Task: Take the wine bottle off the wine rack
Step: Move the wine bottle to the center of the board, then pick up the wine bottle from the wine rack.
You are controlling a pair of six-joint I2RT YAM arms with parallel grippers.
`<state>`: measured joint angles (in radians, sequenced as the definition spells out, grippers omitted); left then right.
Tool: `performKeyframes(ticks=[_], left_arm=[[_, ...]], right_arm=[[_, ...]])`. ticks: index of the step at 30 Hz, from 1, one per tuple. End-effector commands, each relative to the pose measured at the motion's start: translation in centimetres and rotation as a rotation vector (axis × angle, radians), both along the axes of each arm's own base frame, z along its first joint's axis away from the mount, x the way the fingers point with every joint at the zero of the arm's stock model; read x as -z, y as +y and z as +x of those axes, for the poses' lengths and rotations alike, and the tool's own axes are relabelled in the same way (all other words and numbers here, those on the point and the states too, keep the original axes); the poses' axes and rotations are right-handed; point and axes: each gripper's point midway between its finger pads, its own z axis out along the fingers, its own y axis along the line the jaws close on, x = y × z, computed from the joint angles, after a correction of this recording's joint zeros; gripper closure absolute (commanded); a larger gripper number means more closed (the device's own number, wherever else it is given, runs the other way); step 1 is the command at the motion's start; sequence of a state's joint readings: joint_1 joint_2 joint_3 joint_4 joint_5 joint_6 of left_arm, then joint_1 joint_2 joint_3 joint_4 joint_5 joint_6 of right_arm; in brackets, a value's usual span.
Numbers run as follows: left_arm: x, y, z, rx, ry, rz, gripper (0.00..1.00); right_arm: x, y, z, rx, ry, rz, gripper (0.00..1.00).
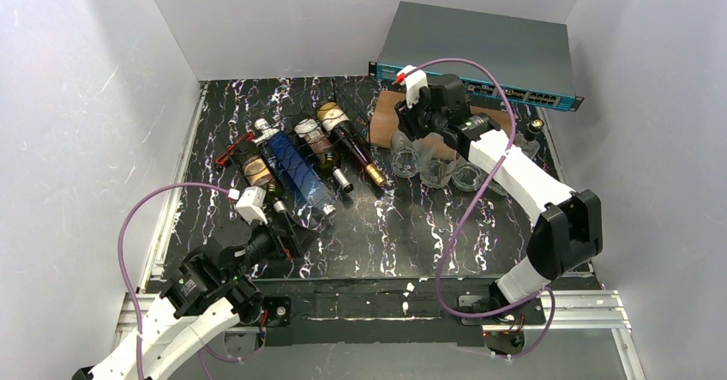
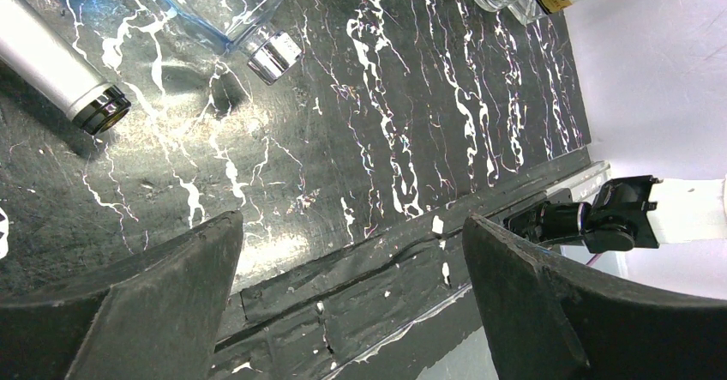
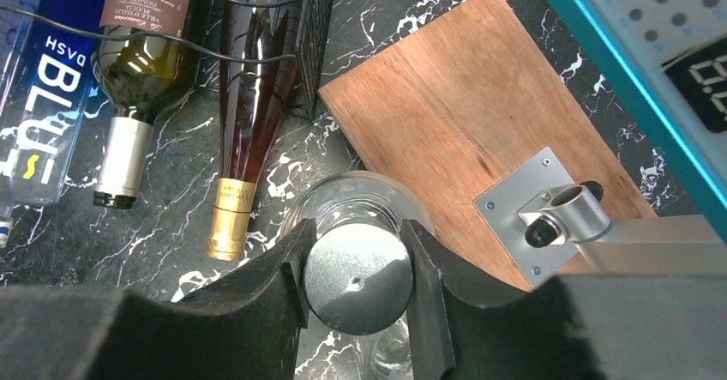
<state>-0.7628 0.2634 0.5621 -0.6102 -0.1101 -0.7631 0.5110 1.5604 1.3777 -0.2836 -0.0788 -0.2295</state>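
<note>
Right end effector (image 3: 356, 281) was opening around the silver cap of a clear glass bottle (image 3: 358, 198), fingers on either side of it, and that bottle stood upright on the desk (image 1: 386, 234) right at the near corner of the wooden board (image 3: 454, 114). Two more clear glass pieces (image 1: 453, 172) sat in a row just beside it. Over on the wine rack (image 3: 319, 28), nothing was lifted out: the amber wine bottle (image 3: 257, 80) with the gold foil neck lay on its side at the rack's right end, thin black wires crossing over it, neck pointing toward the arms. Next to it lay a green wine bottle (image 3: 141, 63) with a silver foil neck, then a blue bottle (image 3: 39, 88), and one more labelled bottle (image 1: 257, 170) at the far left. Left end effector (image 1: 287, 236) hung low by the near edge of the rack, released, its fingers (image 2: 154, 303) spread wide with only black marbled desk between them. A teal-edged equipment box (image 1: 480, 45) sat at the back behind the board.
</note>
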Motion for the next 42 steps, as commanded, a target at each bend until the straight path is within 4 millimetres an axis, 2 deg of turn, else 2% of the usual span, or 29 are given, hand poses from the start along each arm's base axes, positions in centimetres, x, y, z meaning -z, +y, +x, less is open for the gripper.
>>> performKeyframes(ticks=[1,8,15,21,27,33,38,42], left_arm=[[-0.3,0.3,0.0,-0.011,-0.008,-0.001,0.01],[-0.4,0.2,-0.2,-0.010,-0.002,-0.016,0.01],[-0.8,0.9,-0.3,-0.039,-0.012,-0.024,0.01],[-1.6,1.1,-0.3,-0.048,-0.022,-0.035,0.01],[-2.1,0.9,-0.5,-0.020,-0.016,-0.008,0.01],[-2.1,1.9,-0.4,-0.027,-0.002,0.091,0.01],[-1.5,4.1,0.7,-0.154,0.029,0.188,0.01],[-0.8,5.5,2.0,-0.267,0.039,0.246,0.01]], right_arm=[[-7.6,0.2,1.6,0.024,-0.221,0.136,0.51],[-9.7,-0.6,0.5,0.016,-0.220,0.185,0.21],[-12.1,-1.3,-2.4,-0.084,-0.232,0.204,0.07],[-12.6,-1.6,-7.6,-0.295,-0.222,0.162,0.02],[-11.2,-3.3,-13.2,-0.452,-0.174,0.119,0.02],[-8.1,-5.0,-17.4,-0.540,-0.112,0.129,0.02],[-4.6,-6.3,-18.8,-0.525,-0.049,0.159,0.02],[-2.4,-7.1,-18.8,-0.501,-0.026,0.186,0.02]])
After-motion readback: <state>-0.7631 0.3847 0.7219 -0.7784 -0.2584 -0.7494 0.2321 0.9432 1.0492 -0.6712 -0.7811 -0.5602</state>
